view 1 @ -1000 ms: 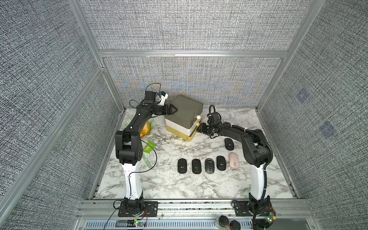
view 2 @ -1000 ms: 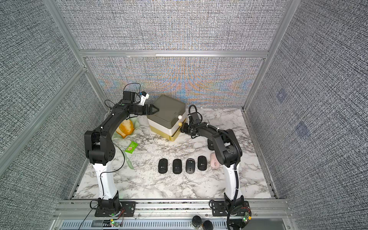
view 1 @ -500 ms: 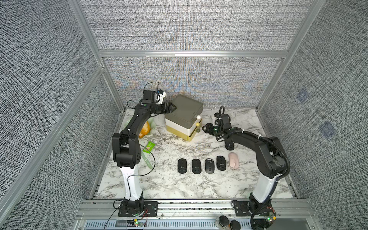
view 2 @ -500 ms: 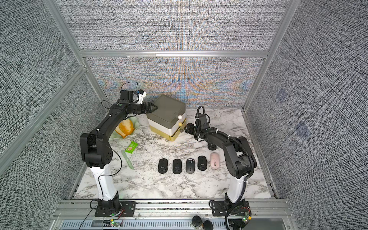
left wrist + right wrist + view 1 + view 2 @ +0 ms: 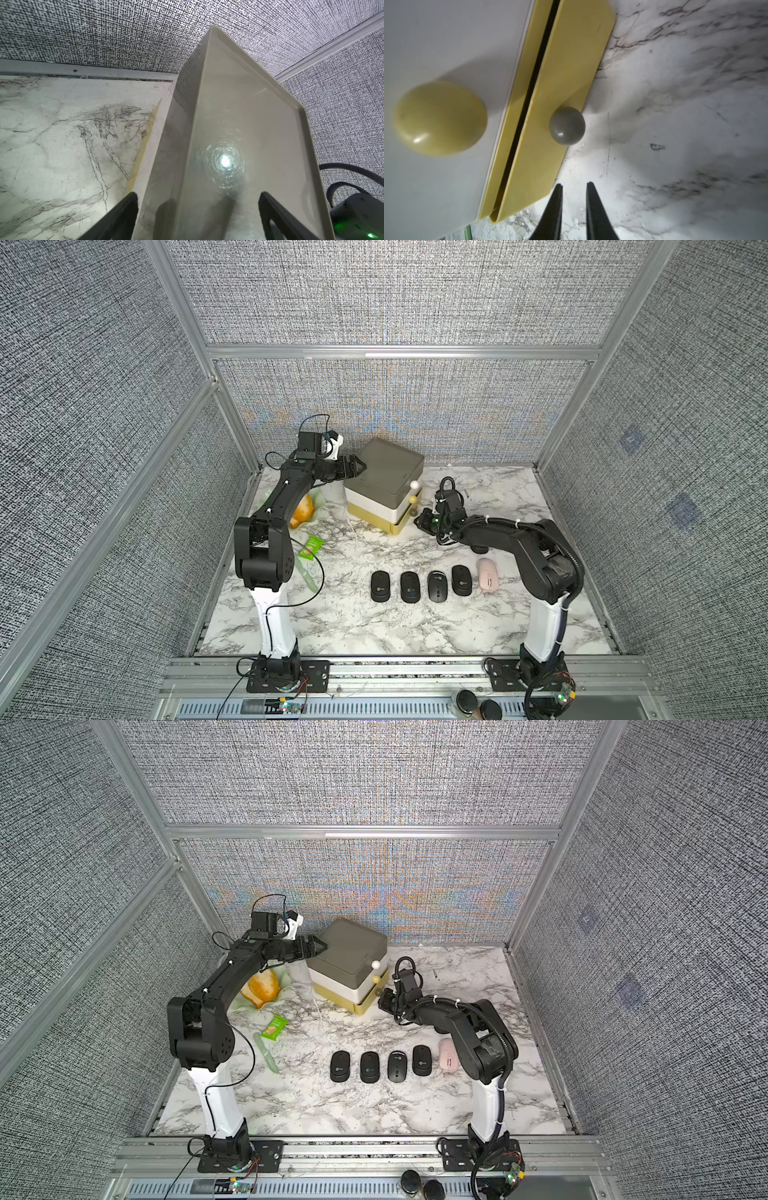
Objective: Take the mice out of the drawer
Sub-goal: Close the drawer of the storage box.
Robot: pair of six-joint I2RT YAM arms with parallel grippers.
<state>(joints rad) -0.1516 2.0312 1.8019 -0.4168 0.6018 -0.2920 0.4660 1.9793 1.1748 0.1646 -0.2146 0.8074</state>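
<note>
On the table (image 5: 332, 626), outside the drawer (image 5: 571, 62): four black mice (image 5: 436, 585) and the pink mouse (image 5: 487, 575) are lined up | right gripper (image 5: 574, 184): pinched shut, empty, near grey knob (image 5: 567, 126) | left gripper (image 5: 195, 195): spread wide astride cabinet (image 5: 390, 464) corner, contact unclear | risk: round knob is glanced off, cabinet is shoved | drawer's slit is shown plainly by right wrist view only

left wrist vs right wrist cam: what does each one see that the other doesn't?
Left wrist only: the grey top of the drawer unit with a bright glare spot, the textured back wall, and the left claw open wide, fingers straddling the unit's top edge.
Right wrist only: the yellow bottom drawer slightly ajar, its grey knob, the yellow knob on the white drawer above it, and the right claw, fingers close together, gripping nothing.
Both: the marble tabletop and parts of the same drawer unit.
</note>
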